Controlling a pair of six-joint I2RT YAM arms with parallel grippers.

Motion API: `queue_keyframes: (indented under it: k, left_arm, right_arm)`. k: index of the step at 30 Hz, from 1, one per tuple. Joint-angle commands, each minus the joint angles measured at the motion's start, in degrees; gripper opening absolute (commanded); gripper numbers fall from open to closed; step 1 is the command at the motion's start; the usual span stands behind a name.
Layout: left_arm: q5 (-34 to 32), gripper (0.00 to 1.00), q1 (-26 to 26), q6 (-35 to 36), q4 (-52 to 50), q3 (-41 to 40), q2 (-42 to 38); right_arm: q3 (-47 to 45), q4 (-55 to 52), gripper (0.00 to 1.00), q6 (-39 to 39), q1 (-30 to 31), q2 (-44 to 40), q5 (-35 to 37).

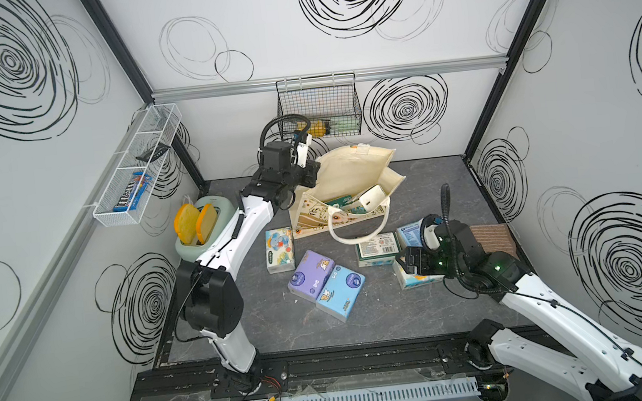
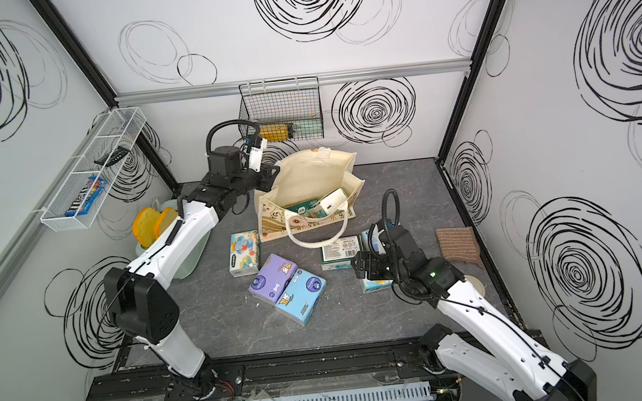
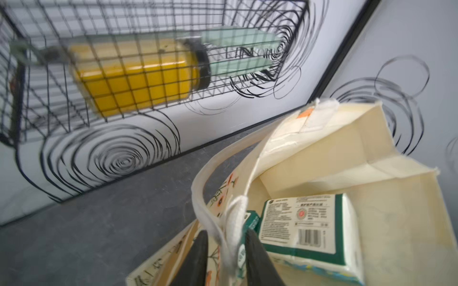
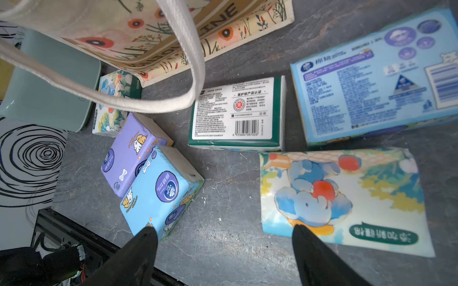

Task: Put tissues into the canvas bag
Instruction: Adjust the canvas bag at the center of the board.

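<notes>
The canvas bag (image 1: pixel 352 170) (image 2: pixel 309 174) stands open at the back of the table, with a green-white tissue pack (image 3: pixel 304 222) lying inside. My left gripper (image 3: pixel 226 232) is at the bag's left rim, its jaws parted, with the rim cloth and handle (image 3: pixel 235 215) loose between them. On the table lie an elephant pack (image 1: pixel 279 249), a purple pack (image 1: pixel 310 274), a light blue pack (image 1: pixel 340 292) and a green-white pack (image 1: pixel 378 248). My right gripper (image 4: pixel 223 227) hangs open over bare table beside another elephant pack (image 4: pixel 339 195). A large light blue pack (image 4: pixel 371 79) lies beyond it.
A toaster (image 1: pixel 202 233) holding bread slices sits at the left behind my left arm. On the back wall hangs a black wire basket (image 1: pixel 318 107). A white wire shelf (image 1: pixel 135 167) is on the left wall. Brown striped cloth (image 1: pixel 491 237) lies at the right edge.
</notes>
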Motion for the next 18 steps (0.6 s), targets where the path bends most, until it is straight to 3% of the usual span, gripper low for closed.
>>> queue_keyframes:
  k: [1, 4, 8, 14, 18]
  left_arm:
    - [0.9, 0.59, 0.9, -2.3, -1.4, 3.0, 2.1]
    - [-0.9, 0.87, 1.0, -2.2, -1.2, 3.6, 2.3]
    - [-4.5, 0.97, 0.9, -2.3, -2.4, 6.7, 1.4]
    - [-25.1, 0.96, 0.0, -3.8, -8.2, 13.3, -3.5]
    - [-25.5, 0.96, 0.5, -8.7, -8.3, 8.1, -11.7]
  right_arm:
    - [2.3, 3.3, 0.89, -3.9, -0.6, 1.8, 0.2]
    - [3.2, 4.6, 0.89, -6.0, -1.0, 3.7, 0.1]
    - [4.5, 4.8, 0.88, -10.3, -0.6, 6.0, 0.6]
    - [3.2, 5.8, 0.88, -15.5, 3.8, 6.8, 1.3]
    - [3.2, 8.3, 0.88, -16.7, 5.2, 8.1, -5.3]
